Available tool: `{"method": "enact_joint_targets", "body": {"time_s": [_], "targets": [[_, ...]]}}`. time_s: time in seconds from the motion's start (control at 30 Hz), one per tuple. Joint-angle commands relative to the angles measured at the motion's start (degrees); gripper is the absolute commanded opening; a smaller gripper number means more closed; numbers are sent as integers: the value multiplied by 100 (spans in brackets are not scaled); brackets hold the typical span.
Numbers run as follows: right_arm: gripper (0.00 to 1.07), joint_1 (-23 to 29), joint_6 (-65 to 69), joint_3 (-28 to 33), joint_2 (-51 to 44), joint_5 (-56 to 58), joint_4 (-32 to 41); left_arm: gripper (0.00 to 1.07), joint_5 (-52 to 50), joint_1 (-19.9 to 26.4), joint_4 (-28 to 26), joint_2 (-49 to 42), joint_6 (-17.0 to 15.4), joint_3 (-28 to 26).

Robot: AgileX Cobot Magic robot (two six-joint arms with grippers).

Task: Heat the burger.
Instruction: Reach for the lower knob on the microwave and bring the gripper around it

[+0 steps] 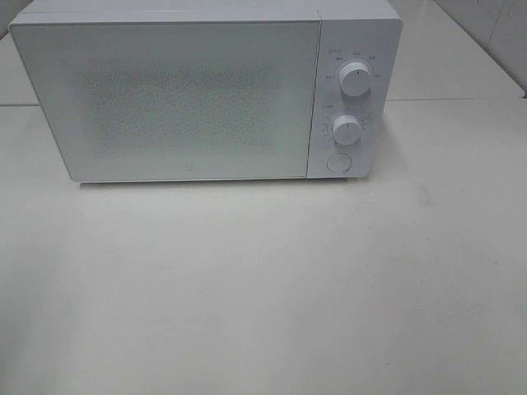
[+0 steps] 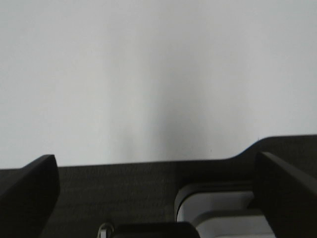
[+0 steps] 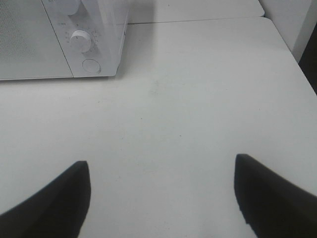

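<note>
My right gripper [image 3: 161,163] is spread wide w/ nothing between the fingers, hovering over bare table [image 3: 198,99]. My left gripper [image 2: 156,158] is also wide apart and empty, facing a blank pale surface.

Further back: 1 microwave [image 1: 181,99], door shut, 2 knobs [image 1: 355,77] and 1 round button [image 1: 338,162].

Burgers in sight: 0, in any view. Can't tell if it sits behind that frosted door.

My guess on handling: light, soft, stacked layers that slide; bun squashes and is prob. slick. I'd grip it low across the sides, gently, and keep it level.
</note>
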Motion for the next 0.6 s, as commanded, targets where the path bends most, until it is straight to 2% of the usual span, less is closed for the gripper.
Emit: {"method": "enact_joint_targets", "body": {"time_s": [0.03, 0.2, 0.6], "targets": [[76, -17, -63, 23, -149, -80, 11, 98, -241, 11, -6, -435, -17, 86], [76, -17, -63, 23, -149, -80, 11, 98, -407, 11, -11, -1518, 0, 195], [76, -17, -63, 23, -149, -80, 11, 98, -413, 11, -189, -2704, -34, 195]]}}
